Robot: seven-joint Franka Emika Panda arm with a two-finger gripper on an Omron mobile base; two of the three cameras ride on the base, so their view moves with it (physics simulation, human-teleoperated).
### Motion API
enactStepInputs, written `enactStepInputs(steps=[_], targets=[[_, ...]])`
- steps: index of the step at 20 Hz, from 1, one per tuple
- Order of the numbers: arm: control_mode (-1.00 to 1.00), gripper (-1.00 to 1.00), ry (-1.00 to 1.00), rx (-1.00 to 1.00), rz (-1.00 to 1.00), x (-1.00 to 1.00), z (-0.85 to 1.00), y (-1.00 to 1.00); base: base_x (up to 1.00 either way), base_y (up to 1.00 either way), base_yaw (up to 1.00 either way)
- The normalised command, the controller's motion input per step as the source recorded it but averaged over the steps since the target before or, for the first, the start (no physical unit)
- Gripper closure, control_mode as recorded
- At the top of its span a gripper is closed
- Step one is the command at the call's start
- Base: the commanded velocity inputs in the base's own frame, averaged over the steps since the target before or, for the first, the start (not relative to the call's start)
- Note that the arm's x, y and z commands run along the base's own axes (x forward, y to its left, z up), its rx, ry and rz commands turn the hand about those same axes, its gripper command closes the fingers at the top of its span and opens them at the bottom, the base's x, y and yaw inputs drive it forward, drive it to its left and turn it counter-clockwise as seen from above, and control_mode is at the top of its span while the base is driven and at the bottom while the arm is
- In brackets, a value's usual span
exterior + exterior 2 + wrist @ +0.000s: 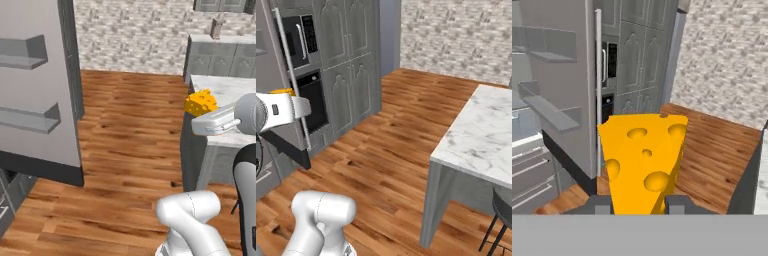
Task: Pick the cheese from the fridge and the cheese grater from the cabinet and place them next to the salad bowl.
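A: What is the gripper (639,205) carrying?
B: It is clamping the cheese (644,162), a yellow-orange wedge with round holes. In the hand view the two dark fingertips (599,204) are pressing on the wedge's lower sides, and the wedge is standing up between them.

A: Where is the cheese sitting in the room?
B: It is hanging in the air above the wood floor (130,135). In the left base view the cheese (201,102) is sticking out past the front of the white hand, in line with the near edge of the marble island (227,90). In the right base view just a yellow sliver (282,92) is showing above the hand.

A: And the fridge?
B: Its door (35,85) is standing open on the left of the left base view, with two grey door shelves (31,120) facing the room. In the hand view the fridge (532,165) is lying to the left behind the cheese, its pale drawers showing low down.

A: What else is appearing behind the wedge?
B: Tall grey panelled cabinets (351,60) with a built-in oven (311,100) are standing beside the fridge, and a pale brick wall (456,35) is running behind the island (481,135).
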Motion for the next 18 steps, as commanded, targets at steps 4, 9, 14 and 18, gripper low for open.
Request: enactStepInputs(steps=[4,9,14,18], targets=[[1.0,1.0,0.0,0.0,0.0,0.0,0.0,0.0,0.0,-0.28,-0.42],[1.0,1.0,0.0,0.0,0.0,0.0,0.0,0.0,0.05,-0.09,-0.38],[1.0,1.0,0.0,0.0,0.0,0.0,0.0,0.0,0.37,0.05,-0.19],[1.0,1.0,0.0,0.0,0.0,0.0,0.0,0.0,0.57,0.1,-0.15]])
